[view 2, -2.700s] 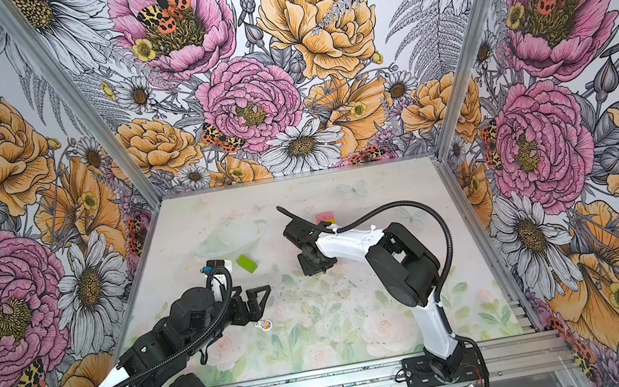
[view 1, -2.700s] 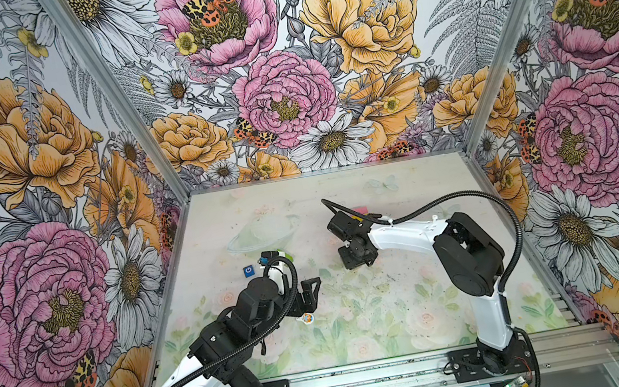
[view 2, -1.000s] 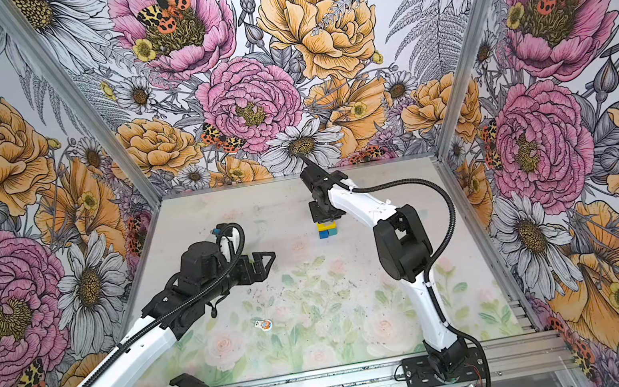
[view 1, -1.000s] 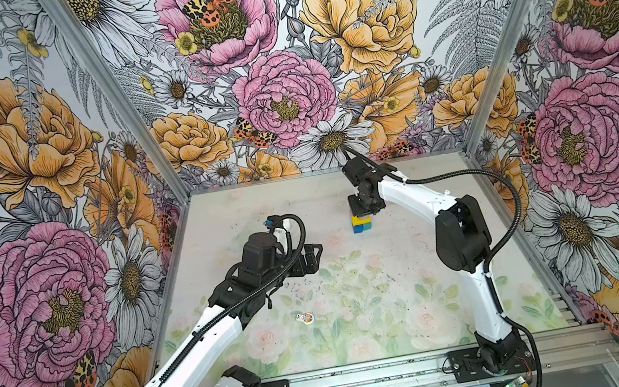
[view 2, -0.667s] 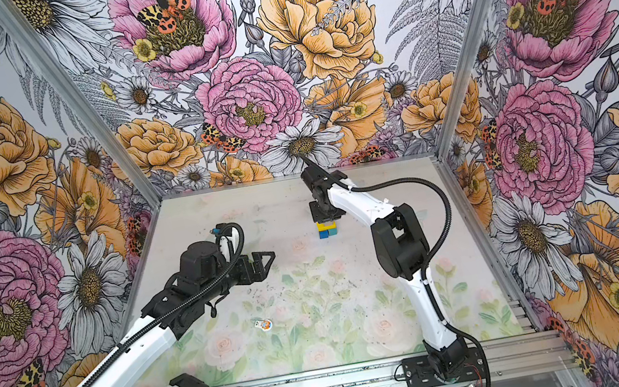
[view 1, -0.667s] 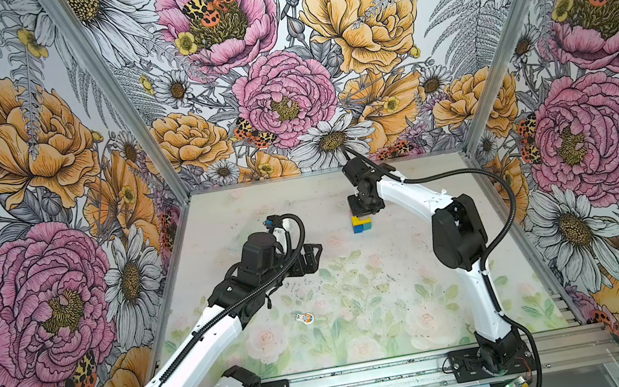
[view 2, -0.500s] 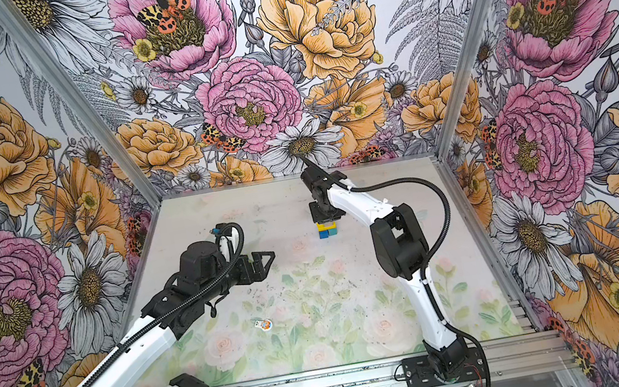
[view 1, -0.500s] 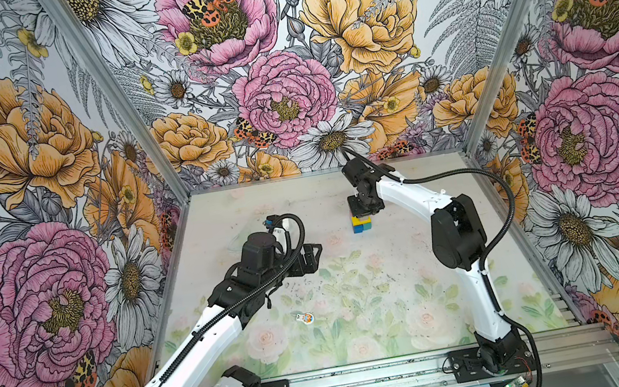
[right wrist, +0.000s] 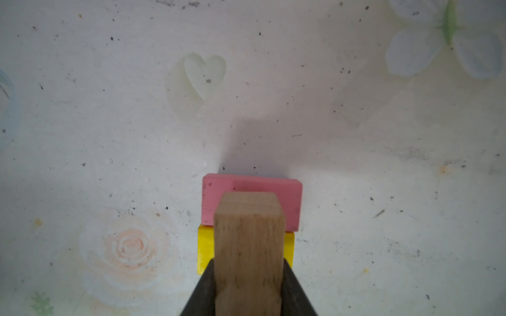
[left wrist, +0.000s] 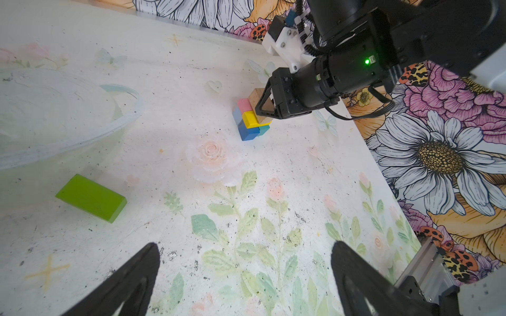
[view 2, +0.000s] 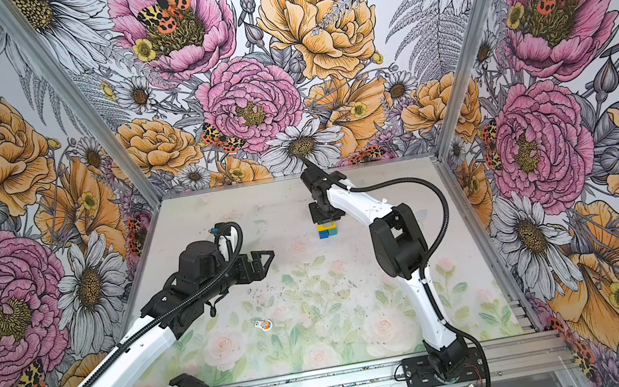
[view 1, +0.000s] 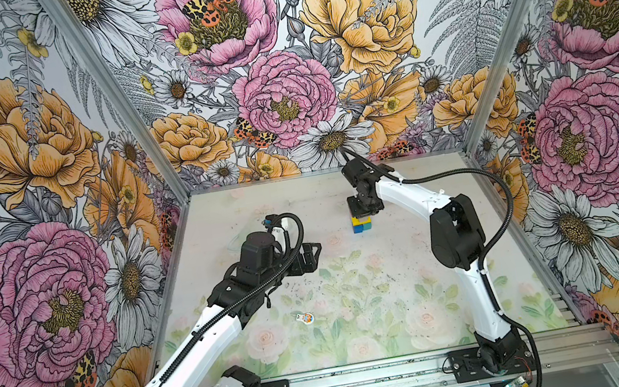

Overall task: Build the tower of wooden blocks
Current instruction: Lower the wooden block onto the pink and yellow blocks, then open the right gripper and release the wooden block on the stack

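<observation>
Item: tower (left wrist: 250,120), part built, standing toward the far side of the table (view 1: 396,273), right of centre in both top views.
Lowest course: dark blue cube (left wrist: 247,133), teal cube (left wrist: 264,129) touching it, light blue cube (left wrist: 236,115) behind.
Second course: yellow brick (left wrist: 250,118) and pink brick (right wrist: 254,186), side by side and touching, laid across the cubes.
Third course: bare-wood brick (right wrist: 247,246), lying crosswise over the yellow and pink bricks. Whether it rests fully on them or sits just above cannot be told.

Item: right gripper (left wrist: 267,109), directly over the tower, pointing down. Fingers clamped on the bare-wood brick, one on each long side; seen from the right wrist view, the brick runs out between the black fingers (right wrist: 202,290).

Item: green brick (left wrist: 91,198), lying flat and loose on the table, well apart from the tower, toward the left arm's side. Hidden under that arm in both top views.

Item: left gripper (view 2: 260,263), held high above the table, left of centre, aimed toward the tower. Fingers (left wrist: 131,276) spread wide apart, nothing between them.

Item: small round sticker (view 1: 305,318), orange and white, flat on the table nearer the front rail.

Item: surround of flower-printed walls (view 1: 281,81) on three sides.
</observation>
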